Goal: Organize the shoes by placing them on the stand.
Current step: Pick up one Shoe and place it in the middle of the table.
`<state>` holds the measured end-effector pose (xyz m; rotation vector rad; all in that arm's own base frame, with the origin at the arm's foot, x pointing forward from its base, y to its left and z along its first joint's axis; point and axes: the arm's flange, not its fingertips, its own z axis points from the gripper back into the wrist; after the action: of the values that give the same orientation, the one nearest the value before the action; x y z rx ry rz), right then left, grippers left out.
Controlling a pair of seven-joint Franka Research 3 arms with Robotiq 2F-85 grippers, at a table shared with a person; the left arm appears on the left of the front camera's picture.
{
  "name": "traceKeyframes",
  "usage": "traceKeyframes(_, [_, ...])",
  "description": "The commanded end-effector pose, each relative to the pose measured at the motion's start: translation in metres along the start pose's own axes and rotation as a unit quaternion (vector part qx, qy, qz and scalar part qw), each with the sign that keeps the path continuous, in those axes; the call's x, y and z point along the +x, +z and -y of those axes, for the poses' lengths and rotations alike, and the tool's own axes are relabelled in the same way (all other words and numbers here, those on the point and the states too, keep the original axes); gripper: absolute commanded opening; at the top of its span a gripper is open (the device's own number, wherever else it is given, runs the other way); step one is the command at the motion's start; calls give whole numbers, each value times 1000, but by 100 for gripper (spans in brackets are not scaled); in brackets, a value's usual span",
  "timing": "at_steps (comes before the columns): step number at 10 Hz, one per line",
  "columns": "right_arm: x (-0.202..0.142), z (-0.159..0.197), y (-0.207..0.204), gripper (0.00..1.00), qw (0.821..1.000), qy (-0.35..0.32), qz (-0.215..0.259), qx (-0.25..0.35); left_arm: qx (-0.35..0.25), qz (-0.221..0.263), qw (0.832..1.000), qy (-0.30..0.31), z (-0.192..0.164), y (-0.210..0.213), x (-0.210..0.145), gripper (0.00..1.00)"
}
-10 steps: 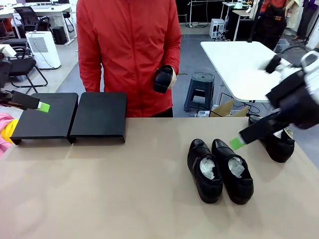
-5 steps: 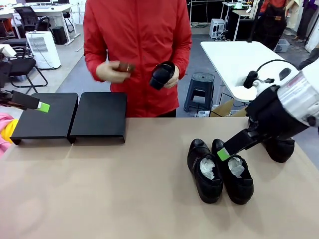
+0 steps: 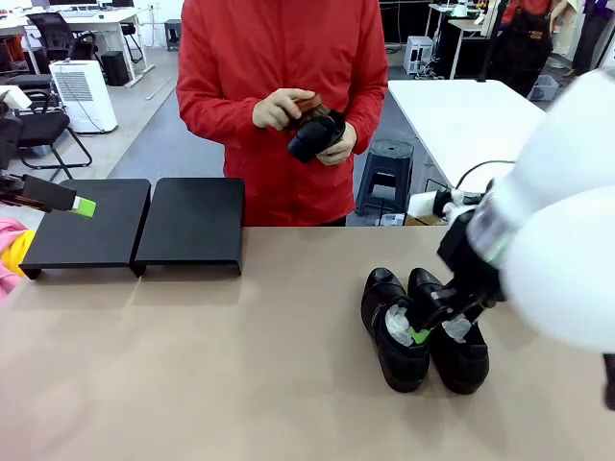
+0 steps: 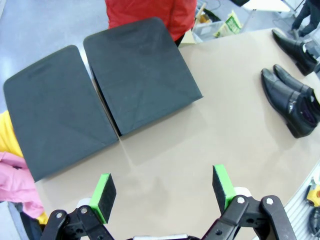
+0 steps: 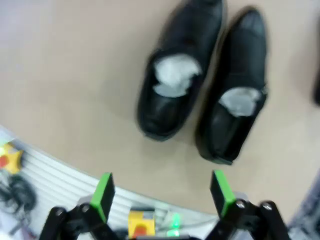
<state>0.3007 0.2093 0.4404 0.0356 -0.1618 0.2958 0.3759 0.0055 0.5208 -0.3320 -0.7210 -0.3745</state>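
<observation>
Two glossy black shoes stuffed with white paper lie side by side on the table right of centre; in the right wrist view they are the left shoe and the right shoe. My right gripper hovers open just above them, with nothing between its fingers. A further shoe lies beyond the pair in the left wrist view. The person holds another black shoe. The black two-platform stand sits bare at the far left. My left gripper hangs open above it.
The person in a red jacket stands at the far edge, pressing a small brown brush to the held shoe. Pink and yellow cloth lies at the left table edge. Bare tabletop stretches between the stand and the shoes.
My right arm has swung left and down from the far right to above the pair of shoes. The person stepped right and brought the brush onto the held shoe. The left arm stayed still.
</observation>
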Motion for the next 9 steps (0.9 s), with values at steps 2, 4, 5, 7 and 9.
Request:
traceKeyframes(2, [34,-21,-17,100,993,-82,-47,-74,-7,3,1000,-4,-2,1,-1,100])
traceKeyframes(4, [36,-15,-18,77,992,-111,-25,-58,-7,3,1000,-4,-2,1,-1,100])
traceKeyframes(5, [38,-13,-18,59,990,-124,-19,-64,-7,3,1000,-4,-2,1,-1,100])
traceKeyframes(7, [41,-10,-26,59,987,-146,-21,-64,-7,3,1000,-4,-2,1,-1,100])
traceKeyframes(9, [47,-7,-36,59,982,-180,-11,-55,-7,3,1000,-4,-2,1,-1,100])
